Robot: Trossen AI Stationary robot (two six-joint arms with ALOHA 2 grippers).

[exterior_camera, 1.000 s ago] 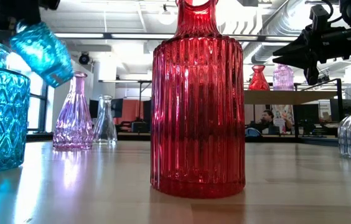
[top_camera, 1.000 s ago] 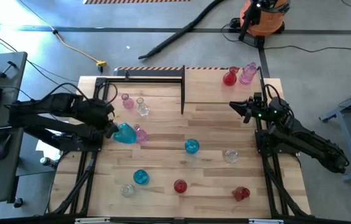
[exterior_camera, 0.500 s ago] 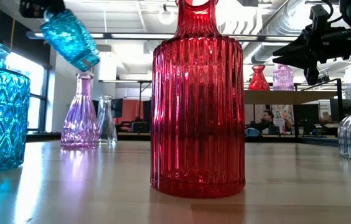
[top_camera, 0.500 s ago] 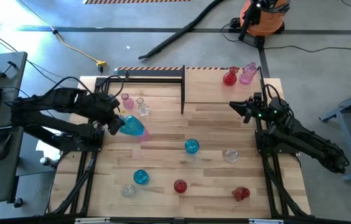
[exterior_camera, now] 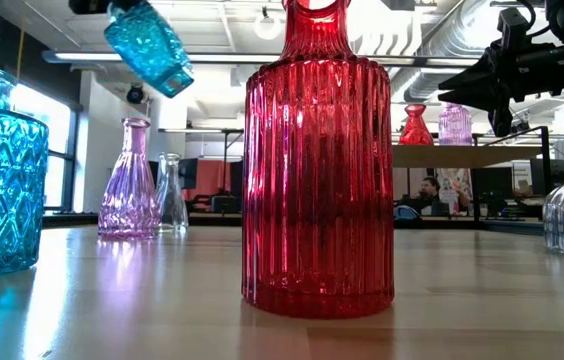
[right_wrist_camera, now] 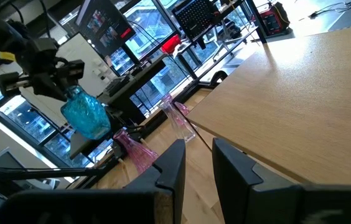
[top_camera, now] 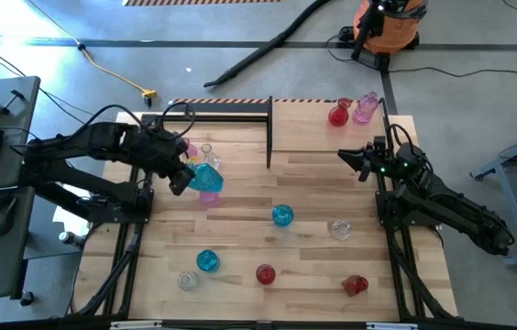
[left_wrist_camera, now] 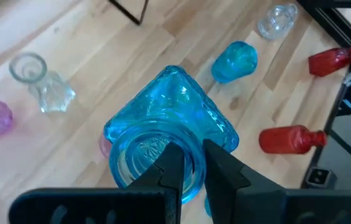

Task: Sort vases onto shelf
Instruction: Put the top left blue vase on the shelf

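Here a blue vase (top_camera: 207, 177) hung tilted in mid-air above the table (top_camera: 313, 247), just beside a pink vase and a clear one, w/ the left gripper (left_wrist_camera: 191, 165) clenched on its rim. The shelf (top_camera: 396, 124), already holding a red vase and a pink one, lay well apart across the table. The right gripper (right_wrist_camera: 197, 158) waited near it, fingers nearly closed, grasping nothing. Step looked like mid-carry; next move probably needed transport to the shelf & an upright set-down.

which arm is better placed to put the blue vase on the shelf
Left. Its tool already grips the blue vase by the rim, lifted off the table. The right tool holds nothing and waits at the right edge, below the shelf holding a red and a pink vase.
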